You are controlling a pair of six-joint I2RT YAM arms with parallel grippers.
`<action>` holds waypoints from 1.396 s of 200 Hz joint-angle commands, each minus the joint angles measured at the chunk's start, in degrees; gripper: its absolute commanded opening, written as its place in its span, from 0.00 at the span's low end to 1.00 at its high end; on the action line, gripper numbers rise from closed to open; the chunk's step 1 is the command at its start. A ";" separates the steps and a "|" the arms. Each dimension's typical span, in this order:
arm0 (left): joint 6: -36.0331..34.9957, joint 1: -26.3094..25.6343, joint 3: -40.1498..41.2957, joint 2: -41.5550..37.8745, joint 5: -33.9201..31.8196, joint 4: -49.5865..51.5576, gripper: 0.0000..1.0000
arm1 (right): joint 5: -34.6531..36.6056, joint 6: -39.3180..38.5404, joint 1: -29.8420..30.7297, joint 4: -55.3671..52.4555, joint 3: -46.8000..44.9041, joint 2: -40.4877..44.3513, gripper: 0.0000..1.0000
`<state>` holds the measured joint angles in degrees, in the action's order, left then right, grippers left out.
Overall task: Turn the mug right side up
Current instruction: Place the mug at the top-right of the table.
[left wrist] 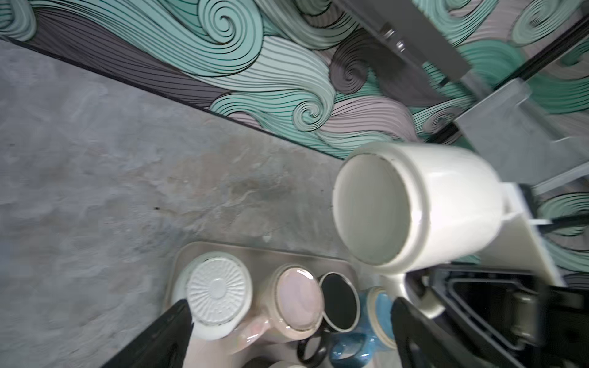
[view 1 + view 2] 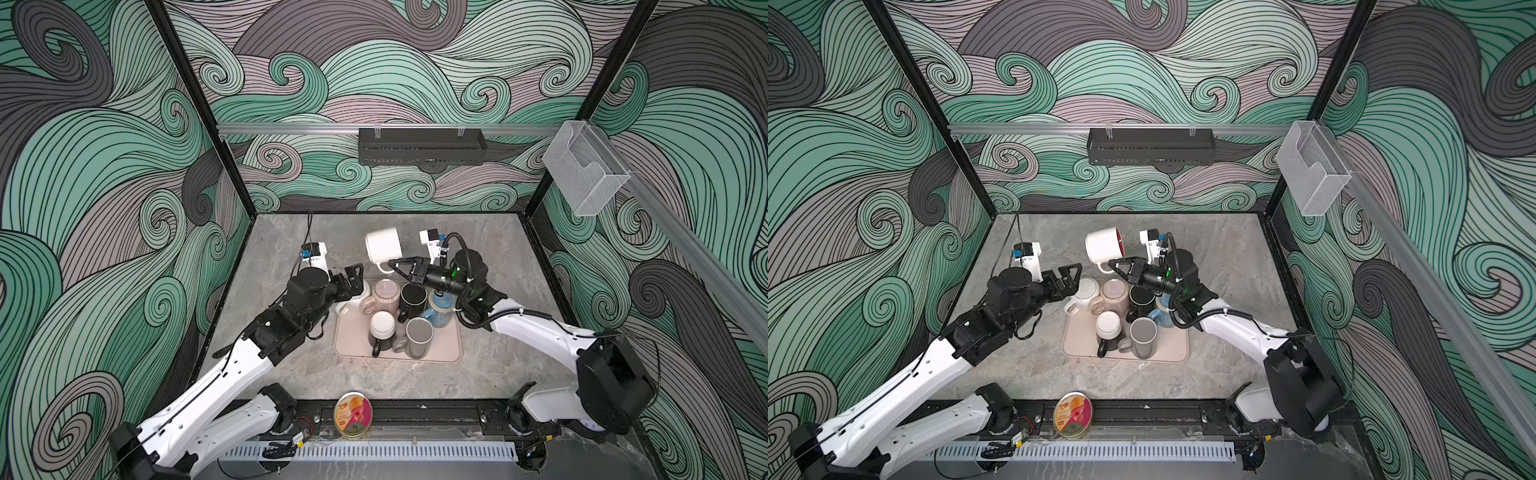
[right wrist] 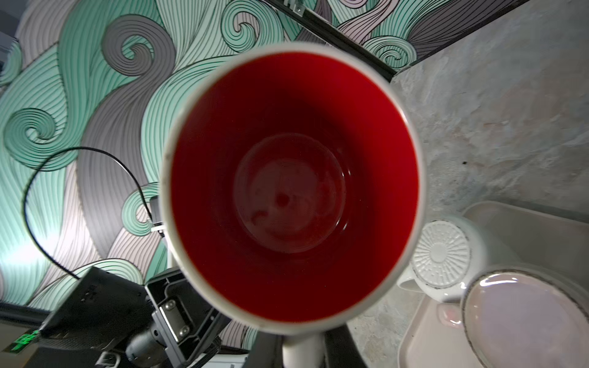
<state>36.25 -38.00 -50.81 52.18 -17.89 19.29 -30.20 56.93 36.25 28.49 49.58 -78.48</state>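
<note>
Mug (image 2: 382,245) sideways above grey stone tabletop (image 2: 498,374), swirl-patterned walls (image 2: 374,62).

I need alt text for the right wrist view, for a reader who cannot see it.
A white mug with a red inside fills the view, its mouth facing the camera, its handle held in the right claw. Nearby, a beige tray carries a ribbed mug and a pink mug, both upside down.

Mug (image 3: 293,191): white outside, red inside, its mouth turned to the camera, filling the middle.
Gripper (image 3: 302,352): dark fingers (image 3: 339,350) on both sides of the mug's handle.
Tray (image 3: 526,216): beige, on the grey worktop (image 3: 494,127).
On tray: ribbed mug (image 3: 441,255) and pink mug (image 3: 526,318), both bottom up, side by side.
</note>
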 commanded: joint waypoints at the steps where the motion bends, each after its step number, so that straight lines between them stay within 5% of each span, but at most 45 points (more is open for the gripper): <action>1: -7.59 -0.06 -5.52 3.41 -5.38 11.95 0.99 | 8.24 -13.49 -1.60 -18.63 8.06 5.10 0.00; 35: -9.45 -0.06 -4.59 4.25 -1.73 9.39 0.98 | 15.30 -19.92 -8.45 -33.88 13.67 4.78 0.00; 88: -10.16 -0.06 -2.66 2.41 1.48 7.40 0.95 | 19.73 -26.09 -20.70 -43.62 16.90 0.34 0.00; 175: -7.99 -0.06 2.03 1.00 2.95 5.92 0.95 | 40.37 -37.91 -21.75 -53.56 21.44 -9.90 0.00; 279: -9.11 -0.06 3.65 3.90 2.98 3.79 0.95 | 44.01 -43.71 -23.49 -51.87 26.34 -22.31 0.00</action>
<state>27.59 -38.02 -47.70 55.44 -15.35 24.56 11.31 15.29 13.69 -27.40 73.58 -99.88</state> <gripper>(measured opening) 0.946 0.173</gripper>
